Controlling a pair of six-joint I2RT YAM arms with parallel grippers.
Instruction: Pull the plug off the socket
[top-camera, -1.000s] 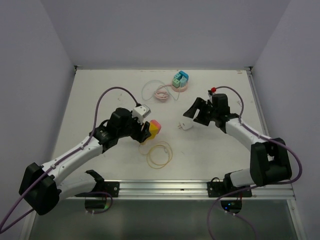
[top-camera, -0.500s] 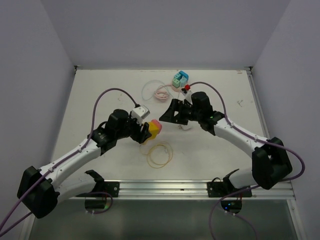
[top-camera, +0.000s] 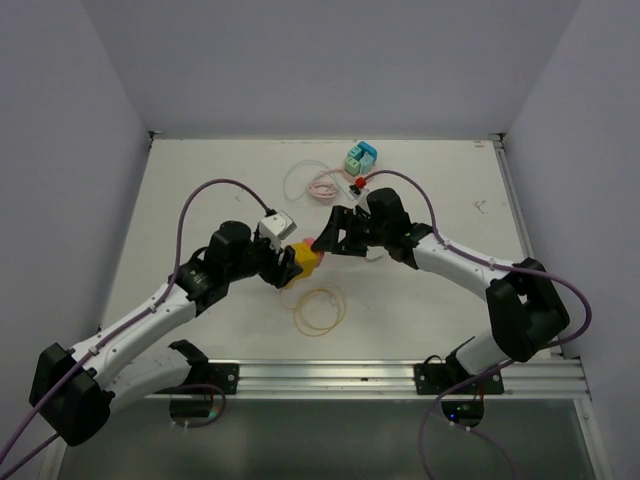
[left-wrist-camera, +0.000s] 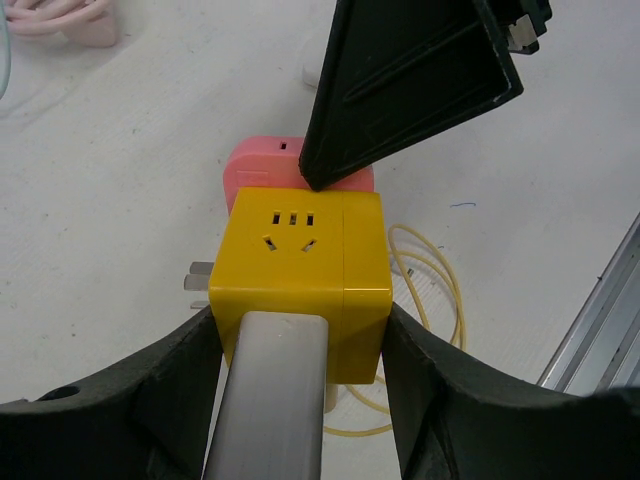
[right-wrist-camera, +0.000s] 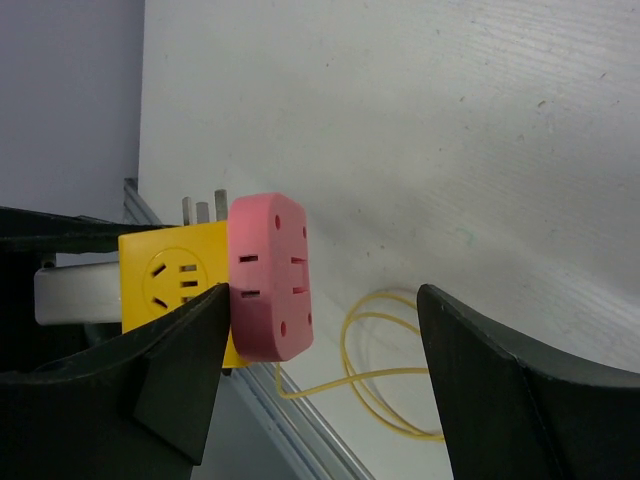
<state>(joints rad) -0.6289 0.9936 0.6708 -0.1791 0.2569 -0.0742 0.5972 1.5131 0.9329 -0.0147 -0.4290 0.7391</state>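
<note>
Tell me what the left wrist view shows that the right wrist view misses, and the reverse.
Left wrist only: the left gripper clamped on both sides of the yellow socket cube, the slots in the cube's upper face, and a pink cable coil in the corner.
Right wrist only: the pink plug's broad slotted face, with the right gripper open around it, one finger on each side.
Both: the cube, the plug seated against it, the cube's metal prongs and the yellow cable loop.
</note>
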